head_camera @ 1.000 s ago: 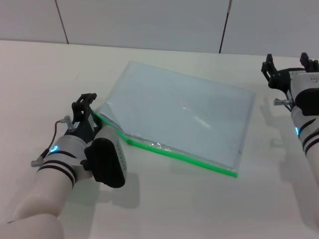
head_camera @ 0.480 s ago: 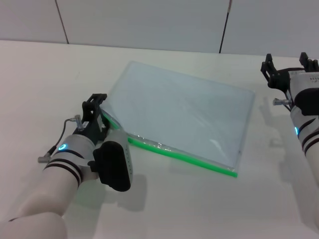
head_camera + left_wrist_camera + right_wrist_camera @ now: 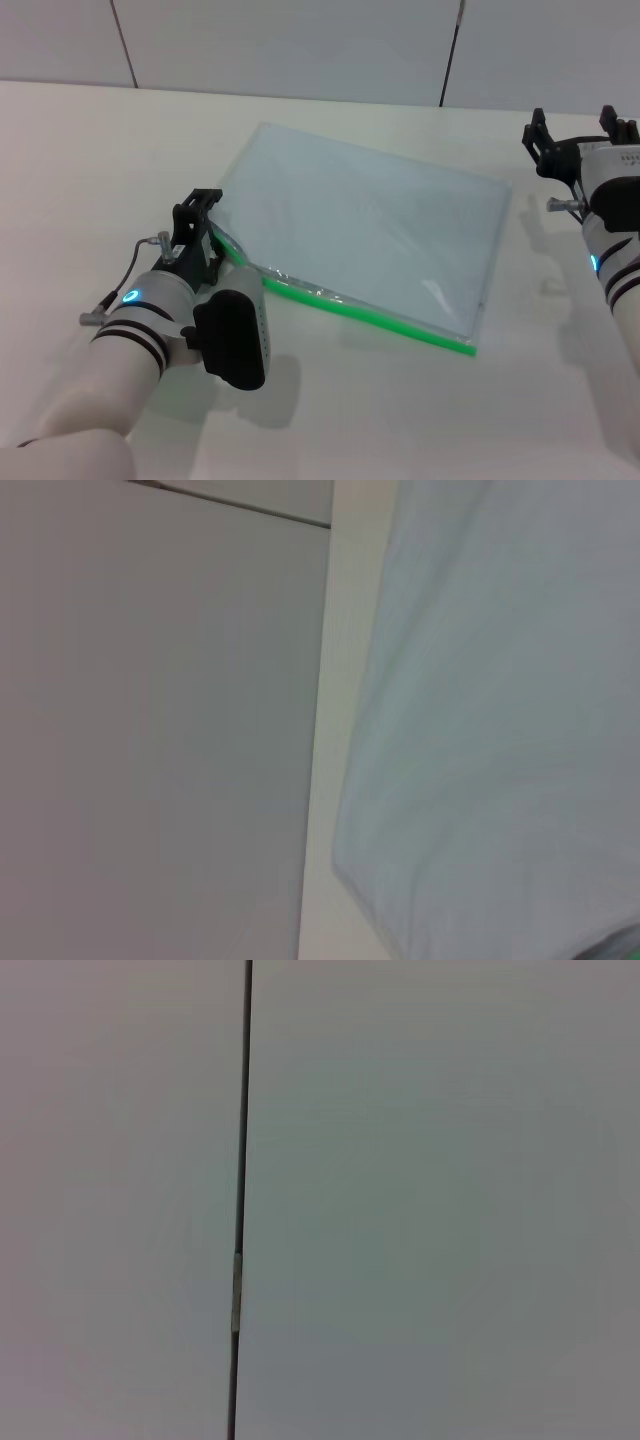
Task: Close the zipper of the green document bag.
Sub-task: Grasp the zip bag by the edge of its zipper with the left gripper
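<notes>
The green document bag (image 3: 365, 225) lies flat on the white table, a pale translucent pouch. Its zipper (image 3: 370, 314) is the bright green strip along the near long edge. My left gripper (image 3: 203, 228) sits at the zipper's left end, fingers part open over the strip by the bag's near-left corner; the slider is hidden under them. In the left wrist view the bag (image 3: 510, 730) fills one side, and a sliver of green (image 3: 628, 946) shows at the corner. My right gripper (image 3: 577, 132) hovers open beyond the bag's far-right corner, holding nothing.
The white table (image 3: 90, 150) extends all around the bag. A grey panelled wall (image 3: 300, 45) stands behind it. The right wrist view shows only the wall and a dark seam (image 3: 243, 1160).
My left gripper has slid right along the green edge. The bag's near-left corner, lifted a second ago, is still bent up. The right arm has not moved.
</notes>
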Robot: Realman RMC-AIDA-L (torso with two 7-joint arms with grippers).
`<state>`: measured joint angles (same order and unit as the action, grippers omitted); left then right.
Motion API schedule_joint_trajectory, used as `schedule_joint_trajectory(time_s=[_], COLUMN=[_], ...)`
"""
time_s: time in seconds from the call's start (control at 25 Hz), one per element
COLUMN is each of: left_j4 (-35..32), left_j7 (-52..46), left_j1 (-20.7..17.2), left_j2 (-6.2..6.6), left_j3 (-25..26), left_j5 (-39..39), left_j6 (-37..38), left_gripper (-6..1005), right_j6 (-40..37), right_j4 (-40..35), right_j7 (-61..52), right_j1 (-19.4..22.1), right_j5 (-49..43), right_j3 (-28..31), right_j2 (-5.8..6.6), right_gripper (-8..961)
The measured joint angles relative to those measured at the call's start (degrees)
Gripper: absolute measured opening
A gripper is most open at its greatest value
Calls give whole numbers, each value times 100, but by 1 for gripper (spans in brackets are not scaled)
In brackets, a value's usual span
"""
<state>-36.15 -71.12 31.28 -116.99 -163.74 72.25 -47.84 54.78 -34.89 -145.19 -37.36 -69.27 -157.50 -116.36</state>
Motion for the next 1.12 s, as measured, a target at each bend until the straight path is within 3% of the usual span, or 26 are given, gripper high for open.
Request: schedule_joint_trajectory(time_s=[1.12], left_j4=[-86], left_j7=[217], left_j1=[-17], left_j2=[-8], left_j3=[1], left_j5=[570], left_j6=[38], left_gripper=[574], right_j6=[-20], right_j4=[0], right_j7=[0], right_j1=[-5], right_j5=[-19], right_j3=[0], right_j2=[0], right_gripper=[830])
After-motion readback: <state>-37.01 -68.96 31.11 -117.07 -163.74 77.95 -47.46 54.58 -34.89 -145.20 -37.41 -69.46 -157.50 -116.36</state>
